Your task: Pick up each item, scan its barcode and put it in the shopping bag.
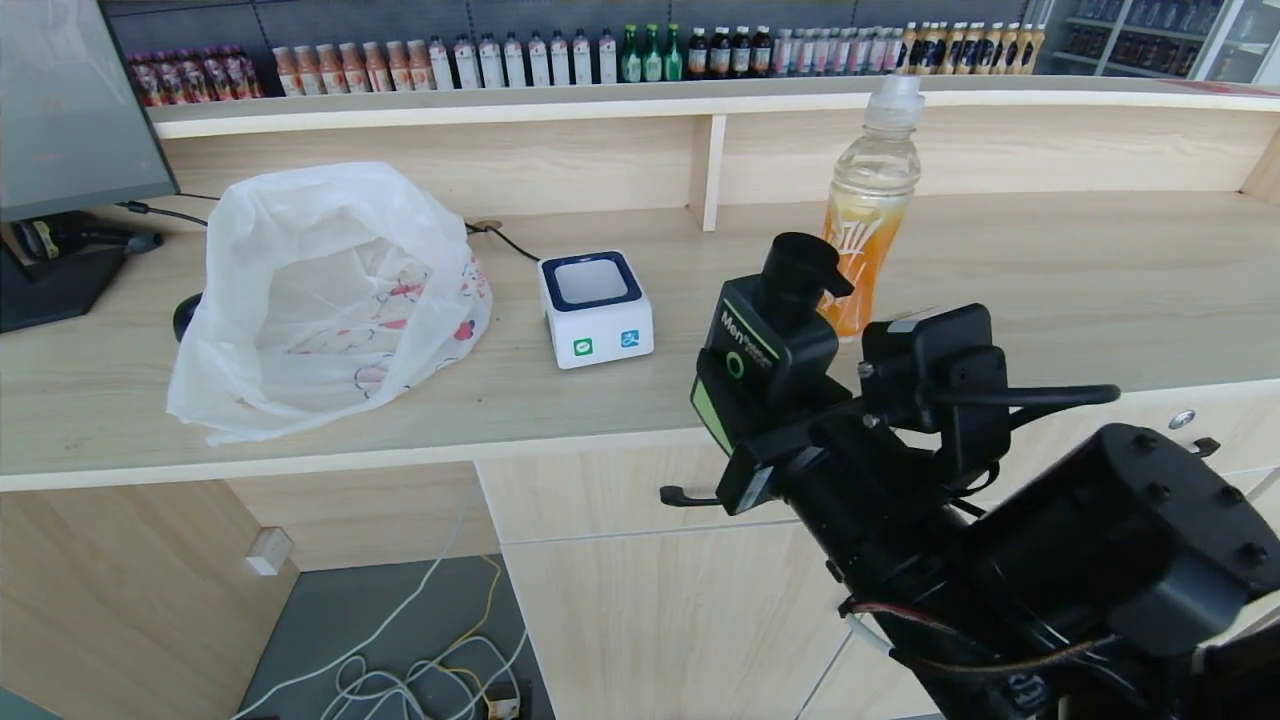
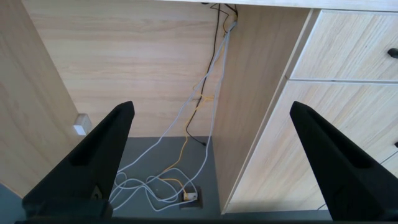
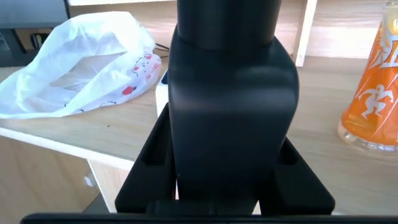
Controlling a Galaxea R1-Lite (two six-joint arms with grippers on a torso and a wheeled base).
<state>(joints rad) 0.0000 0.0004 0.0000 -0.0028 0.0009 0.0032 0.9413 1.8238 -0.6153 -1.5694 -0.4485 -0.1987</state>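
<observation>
Gripping is confirmed on the right side: right gripper (image 1: pixel 752 425) is clenched on the black pump bottle (image 1: pixel 775 330), with fingers pressed against both flanks of its lower body. The pump head is up and the bottle is slightly tilted. It is held off the counter (image 1: pixel 1050 290) by the front edge, right of the scanner (image 1: pixel 595 310) and well apart from the shopping bag (image 1: pixel 320 290).

View differences:
- **Head view:** the full layout is given. The bag is lying open-mouthed on the counter at left, with the white scanner near it. An orange drink bottle (image 1: pixel 868 210) is standing upright behind the held bottle. A monitor (image 1: pixel 70 100) is seen at far left and a row of bottles (image 1: pixel 650 55) on the back shelf.
- **Right wrist view:** the held bottle is seen close up and most of the scanner is blocked by it. The bag and the orange drink bottle's lower half are seen either side. Finger contact on both flanks is shown more clearly.
- **Left wrist view:** the area under the counter is shown. Left gripper (image 2: pixel 211 168) is fully released and empty, fingers (image 2: pixel 93 168) spread wide. Cupboard panels, drawer fronts and loose cables (image 2: pixel 168 180) on the floor are seen beyond.
</observation>
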